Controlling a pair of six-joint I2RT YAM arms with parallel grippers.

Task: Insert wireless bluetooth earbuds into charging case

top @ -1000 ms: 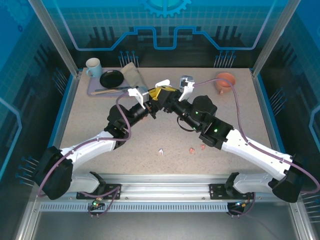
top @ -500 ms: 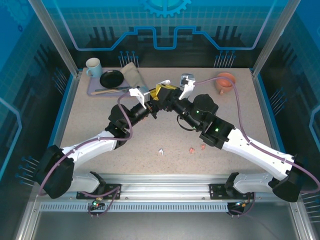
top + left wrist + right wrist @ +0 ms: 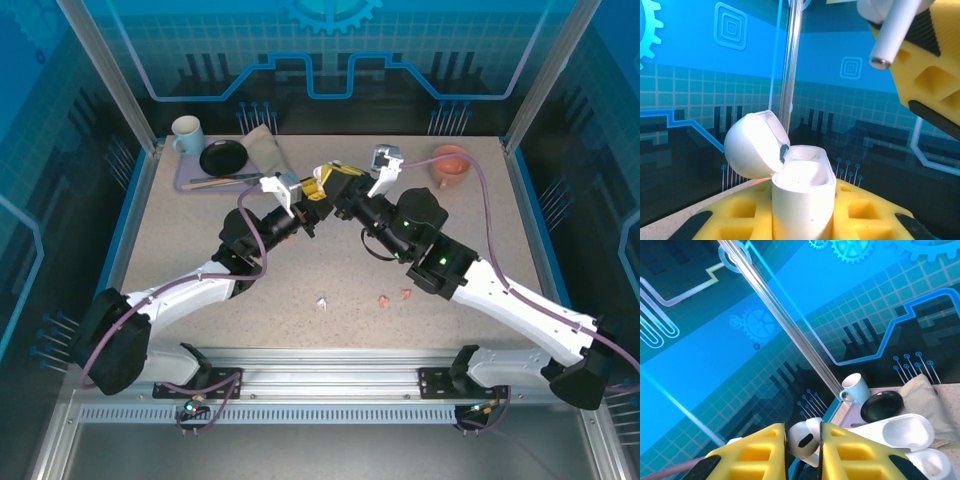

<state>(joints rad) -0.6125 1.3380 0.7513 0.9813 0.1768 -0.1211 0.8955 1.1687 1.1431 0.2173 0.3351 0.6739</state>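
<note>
The right claw [image 3: 343,180], pinching a white earbud [image 3: 801,439], has swung slightly right above the counter's [image 3: 180,230] far middle, seemingly aligning its stem over the open case [image 3: 802,200] gripped by the left claw [image 3: 310,192].

Over the last second the right hand [image 3: 334,180] drew a little to the right and toward the back of the bench [image 3: 330,265]. The white camera housing on its wrist [image 3: 384,160] travelled with it and ended closer to the orange cup [image 3: 450,163]. The right arm's dark elbow joint [image 3: 420,212] also shifted rightward, its white lower link [image 3: 520,305] swung slightly outward, and the purple cable [image 3: 485,195] bowed out past the cup. The left hand [image 3: 308,194] crept a touch to the right after it, and the white housing on the left wrist [image 3: 276,184] moved the same way by a small amount.
</note>
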